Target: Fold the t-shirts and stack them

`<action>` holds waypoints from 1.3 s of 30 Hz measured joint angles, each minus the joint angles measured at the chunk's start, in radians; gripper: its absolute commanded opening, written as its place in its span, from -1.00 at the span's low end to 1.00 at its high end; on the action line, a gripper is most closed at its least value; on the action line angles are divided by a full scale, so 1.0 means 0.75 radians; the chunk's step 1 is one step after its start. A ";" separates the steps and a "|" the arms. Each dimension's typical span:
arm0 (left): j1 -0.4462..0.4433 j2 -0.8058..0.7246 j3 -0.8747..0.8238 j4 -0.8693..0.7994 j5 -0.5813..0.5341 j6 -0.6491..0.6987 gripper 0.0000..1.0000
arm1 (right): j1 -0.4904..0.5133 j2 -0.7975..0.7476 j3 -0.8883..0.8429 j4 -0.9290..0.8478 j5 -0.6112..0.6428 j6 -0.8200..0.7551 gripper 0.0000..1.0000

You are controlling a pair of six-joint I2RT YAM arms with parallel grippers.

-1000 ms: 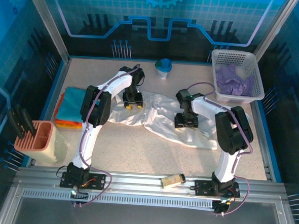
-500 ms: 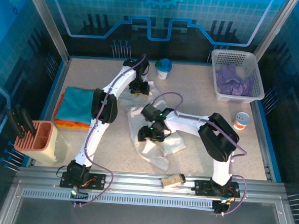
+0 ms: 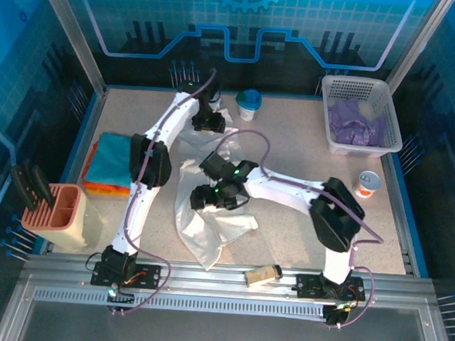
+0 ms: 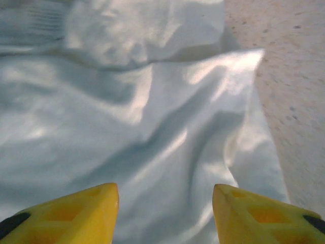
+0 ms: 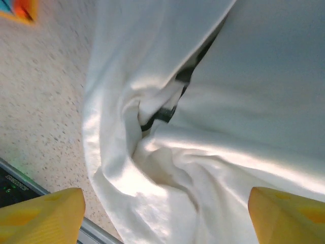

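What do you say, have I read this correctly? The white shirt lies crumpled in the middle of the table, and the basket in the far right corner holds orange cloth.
Not quite. The top external view shows that the basket in the far right corner holds purple cloth, not orange. The rest is right: the white shirt lies crumpled in the middle of the table.

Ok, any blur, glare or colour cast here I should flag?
Top external: strong blue cast from the enclosure, otherwise sharp. Left wrist: the white t-shirt shows bright patches and soft fold shadows. Right wrist: the table speckle is streaked, suggesting motion blur; the yellow fingertips are soft.
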 measured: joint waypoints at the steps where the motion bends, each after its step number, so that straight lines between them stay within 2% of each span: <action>1: 0.006 -0.085 -0.074 0.011 0.001 -0.011 0.07 | -0.019 -0.042 0.013 -0.028 0.033 -0.033 0.70; 5: 0.022 -0.478 -0.510 0.150 0.002 -0.089 0.09 | -0.095 -0.129 0.005 -0.093 0.096 -0.142 0.62; 8: 0.027 -0.653 -0.788 0.256 0.004 -0.150 0.10 | -0.142 -0.131 -0.089 -0.092 0.094 -0.209 0.54; 11: 0.042 -0.674 -0.959 0.336 0.021 -0.202 0.09 | -0.164 -0.131 -0.207 -0.094 0.068 -0.257 0.46; 15: 0.078 -0.571 -1.006 0.393 0.036 -0.234 0.07 | -0.150 -0.131 -0.312 -0.058 0.012 -0.272 0.40; 24: 0.094 -0.216 -0.775 0.430 0.058 -0.248 0.03 | -0.127 -0.173 -0.588 0.150 0.007 -0.125 0.36; 35: 0.143 0.133 -0.187 0.261 0.114 -0.253 0.04 | -0.130 -0.321 -0.793 0.389 -0.045 0.084 0.36; 37: 0.155 0.210 -0.051 0.232 0.129 -0.253 0.05 | -0.130 -0.342 -0.817 0.399 -0.075 0.096 0.42; 39: 0.165 0.271 0.066 0.208 0.139 -0.253 0.06 | -0.136 -0.367 -0.836 0.389 -0.120 0.103 0.59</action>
